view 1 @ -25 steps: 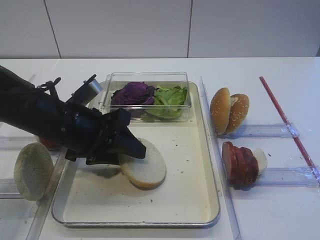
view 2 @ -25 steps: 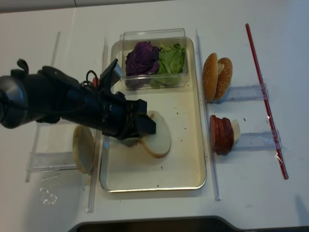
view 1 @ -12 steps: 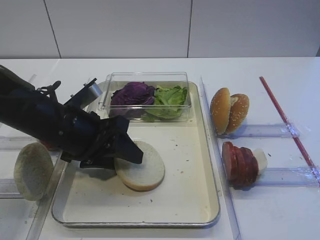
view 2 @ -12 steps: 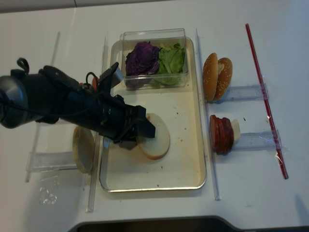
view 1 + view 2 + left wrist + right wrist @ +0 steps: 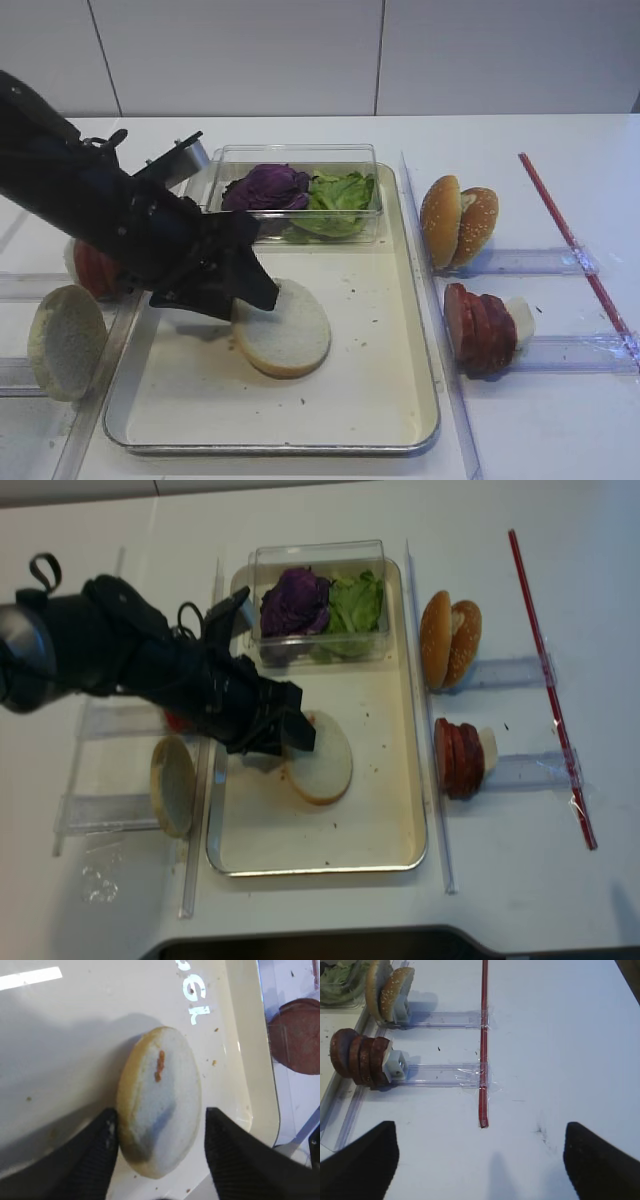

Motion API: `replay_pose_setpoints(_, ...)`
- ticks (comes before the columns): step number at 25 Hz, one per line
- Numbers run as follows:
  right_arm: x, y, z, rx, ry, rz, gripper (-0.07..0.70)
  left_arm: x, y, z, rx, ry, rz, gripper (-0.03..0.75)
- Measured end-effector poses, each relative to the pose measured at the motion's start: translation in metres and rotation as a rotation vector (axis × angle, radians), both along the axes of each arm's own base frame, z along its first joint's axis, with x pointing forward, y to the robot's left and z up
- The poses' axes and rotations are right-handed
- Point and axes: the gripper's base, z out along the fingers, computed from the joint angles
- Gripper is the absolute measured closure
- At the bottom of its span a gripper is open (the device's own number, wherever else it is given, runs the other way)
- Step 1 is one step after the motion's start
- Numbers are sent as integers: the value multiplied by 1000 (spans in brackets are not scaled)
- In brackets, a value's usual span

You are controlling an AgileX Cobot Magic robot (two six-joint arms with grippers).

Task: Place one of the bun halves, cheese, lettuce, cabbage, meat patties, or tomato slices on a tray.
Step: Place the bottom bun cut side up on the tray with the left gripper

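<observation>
The pale bun half (image 5: 285,339) is lying tilted, its left edge raised, cut face up, on the tray (image 5: 385,395), about midway between the tray's left and right rims. The left claw (image 5: 159,1147) is standing released around it: in the left wrist view its two dark fingers (image 5: 97,1145) are flanking the bun, one just beside or possibly grazing the tan rim, the other showing a sliver of tray between itself and the bread. That near finger is posing the main risk: if the arm is pulling back at a slant rather than lifting straight, it is likely dragging the soft bun toward the tray's left rim or tipping it onto its edge. The left arm is also hanging low over the tray's left rim, near the tomato slices (image 5: 92,270) on the worktop just outside it and near the front left corner of the clear box (image 5: 300,192) holding lettuce (image 5: 340,200) and purple cabbage (image 5: 266,187), so a careless swing is risking a knock to either. The right claw (image 5: 480,1160) is waiting spread over bare worktop at the right side, well apart from the meat patties (image 5: 357,1060), and is threatening nothing.
</observation>
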Motion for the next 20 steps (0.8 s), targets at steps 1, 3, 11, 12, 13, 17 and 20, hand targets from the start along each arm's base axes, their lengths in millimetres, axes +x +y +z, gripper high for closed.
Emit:
replay_pose_setpoints(1, 0, 0, 0, 0, 0, 0, -57, 0, 0, 2, 9, 4, -8, 318)
replay_pose_setpoints(3, 0, 0, 0, 0, 0, 0, -57, 1, 1, 3, 33, 9, -31, 318)
replay_pose_setpoints(11, 0, 0, 0, 0, -2, 0, -57, 5, 5, 14, 111, 21, -72, 318)
replay_pose_setpoints(12, 0, 0, 0, 0, -2, 0, -57, 6, 5, 17, 117, 19, -80, 318)
replay_pose_setpoints(13, 0, 0, 0, 0, -2, 0, -57, 7, 5, 19, 121, 22, -86, 318)
replay_pose_setpoints(17, 0, 0, 0, 0, -2, 0, -57, 12, 5, 30, 141, 7, -112, 318)
replay_pose_setpoints(20, 0, 0, 0, 0, -2, 0, -57, 15, 5, 45, 150, -41, -107, 318)
